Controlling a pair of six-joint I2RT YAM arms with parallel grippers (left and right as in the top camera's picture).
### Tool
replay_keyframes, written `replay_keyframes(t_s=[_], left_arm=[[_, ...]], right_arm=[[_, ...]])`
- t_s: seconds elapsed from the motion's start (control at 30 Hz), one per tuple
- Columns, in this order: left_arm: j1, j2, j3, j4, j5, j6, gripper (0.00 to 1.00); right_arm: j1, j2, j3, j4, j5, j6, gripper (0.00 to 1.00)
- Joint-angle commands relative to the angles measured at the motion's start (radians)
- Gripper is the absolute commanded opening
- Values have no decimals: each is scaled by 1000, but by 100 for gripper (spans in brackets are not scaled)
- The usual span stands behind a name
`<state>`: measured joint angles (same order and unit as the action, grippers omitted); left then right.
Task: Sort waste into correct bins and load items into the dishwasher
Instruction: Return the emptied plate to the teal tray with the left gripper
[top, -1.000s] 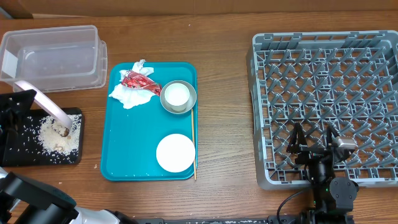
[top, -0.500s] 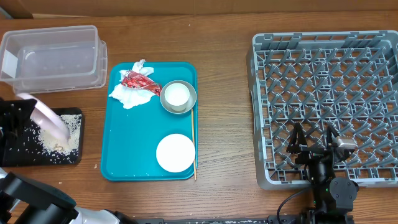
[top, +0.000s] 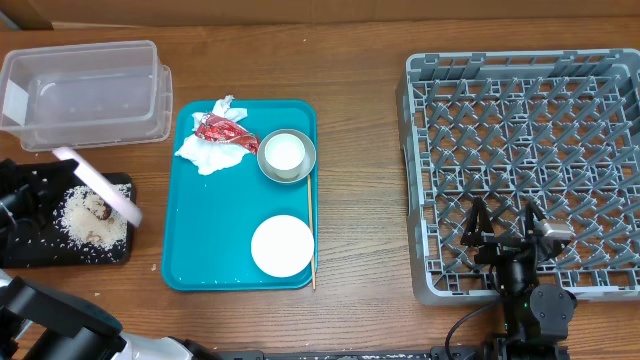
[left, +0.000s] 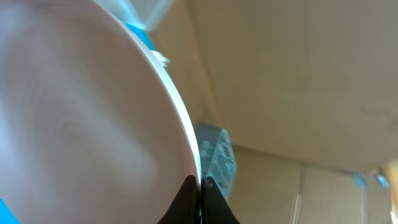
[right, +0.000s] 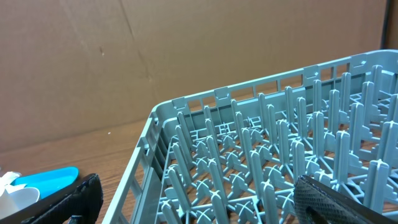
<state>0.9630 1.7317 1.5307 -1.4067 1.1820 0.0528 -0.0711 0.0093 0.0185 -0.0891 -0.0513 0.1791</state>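
My left gripper (left: 200, 186) is shut on the rim of the large pale pink plate (top: 100, 186). The plate is tilted steeply over the black tray (top: 116, 252), where rice and brownish scraps (top: 85, 215) lie. In the left wrist view the plate (left: 81, 118) fills the left half. On the teal tray (top: 215, 230) are a crumpled napkin (top: 203, 152), a red wrapper (top: 224, 129), a bowl (top: 303, 160) with a white cup (top: 284, 153) in it, and a small white plate (top: 282, 245). My right gripper (top: 505, 222) is open over the front edge of the grey dish rack (top: 530, 130).
A clear plastic tub (top: 85, 90) stands at the back left, just beyond the black tray. A thin wooden stick (top: 311, 230) lies along the teal tray's right edge. In the right wrist view, rack pegs (right: 273, 155) rise between my fingers.
The pink plate has swung to the right over the black tray, still tilted and still held. The right arm has not moved.
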Motion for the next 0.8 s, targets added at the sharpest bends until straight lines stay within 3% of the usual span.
replay_keyframes(t_s=[0.0,0.17,0.3,0.53,0.67,0.77], left_arm=[[-20,-33,21,-56,140,199,4],[-86,-79,21,-171,68,285,4],[-201,-100,21,-211,-67,284,4],[-540,-101,18,-174,-290,269,4],[-743,-101,-2,-38,-438,79,4],[-876,-100,-22,67,-677,-134,4]], right_arm=[[-3,-6,-10,8,6,-4,100],[-3,-6,-10,8,6,-4,100],[-3,-6,-10,8,6,-4,100],[-3,-6,-10,8,6,-4,100],[-3,-6,-10,8,6,-4,100],[-3,-6,-10,8,6,-4,100]])
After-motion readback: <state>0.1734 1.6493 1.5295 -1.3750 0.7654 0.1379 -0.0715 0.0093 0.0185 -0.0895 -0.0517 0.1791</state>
